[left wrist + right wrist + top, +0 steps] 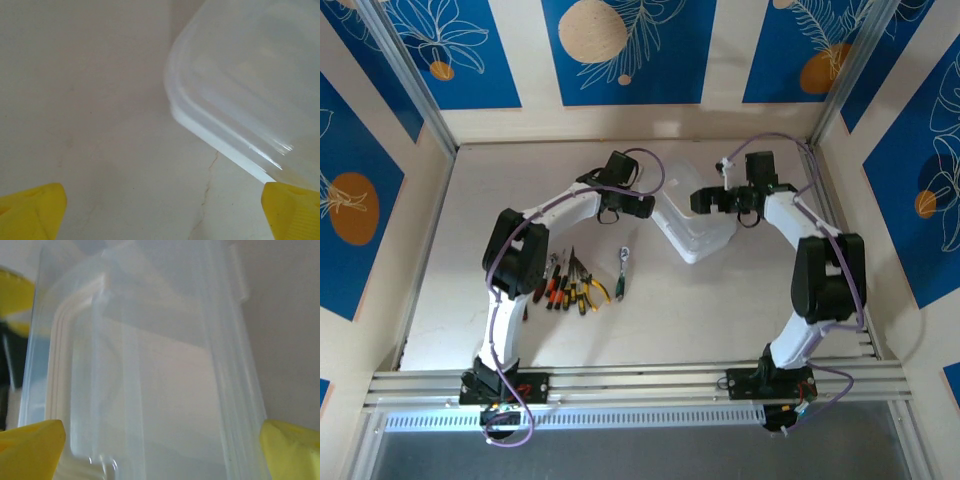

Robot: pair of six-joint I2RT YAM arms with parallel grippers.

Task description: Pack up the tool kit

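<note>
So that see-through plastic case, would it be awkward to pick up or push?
Probably light: the case has thin translucent walls, and the tools lie outside it. A push would likely slide it on the smooth table. Its glossy plastic may be slippery and flex when squeezed.

Case [250,75], at 2 o'clock from my left wrist: translucent white plastic, smooth, glossy along its rim. Table [100,100]: pale, matt, with a hairline crack. My left pads [292,212]: yellow matt plastic, finely ribbed. Ratchet [623,262]: bright metal head, dark green handle.
</note>
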